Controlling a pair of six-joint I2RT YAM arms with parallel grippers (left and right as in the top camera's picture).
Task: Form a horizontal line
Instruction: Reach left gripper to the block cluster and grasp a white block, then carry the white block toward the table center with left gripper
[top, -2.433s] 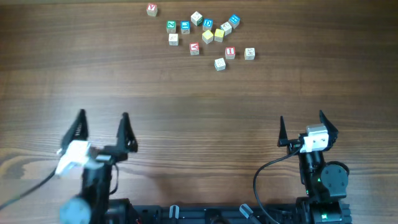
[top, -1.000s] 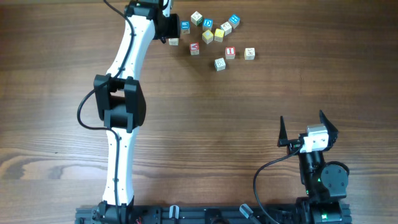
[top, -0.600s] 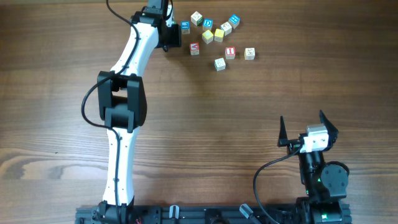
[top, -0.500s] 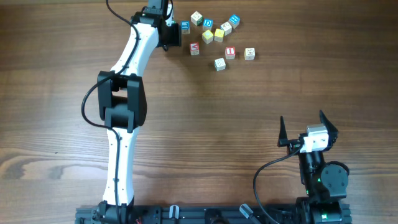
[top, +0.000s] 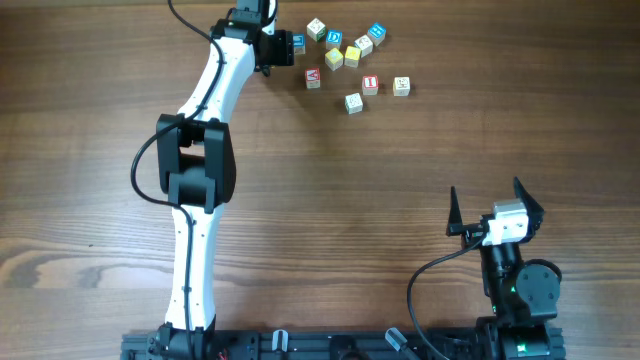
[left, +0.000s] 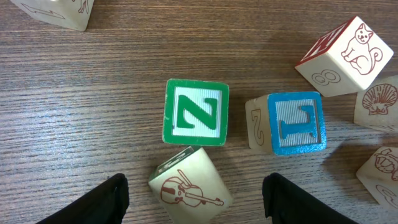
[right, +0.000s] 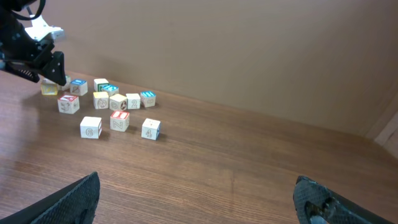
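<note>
Small wooden alphabet cubes lie in a loose cluster at the far side of the table; no straight row shows. A red A cube (top: 313, 77), a red I cube (top: 370, 85) and cream cubes (top: 353, 102) (top: 401, 86) sit at the near side of the cluster. My left gripper (top: 280, 48) is open at the cluster's left end. In the left wrist view it (left: 196, 202) straddles a cream violin cube (left: 189, 190), tilted, just below a green N cube (left: 195, 112). My right gripper (top: 495, 210) is open and empty near the front edge (right: 199, 205).
Blue-lettered cubes (top: 334, 38) (top: 377, 33) and yellow cubes (top: 334, 58) (top: 352, 55) lie among the cluster. A blue cube (left: 295, 123), a cat cube (left: 344, 56) and a shell cube (left: 379, 106) lie right of the left gripper. The left arm stretches across the table's left half.
The left arm has reached from the front edge out to the cluster's left end and now covers the leftmost cubes. In the last second its gripper shifted slightly right. The right arm has not moved.
</note>
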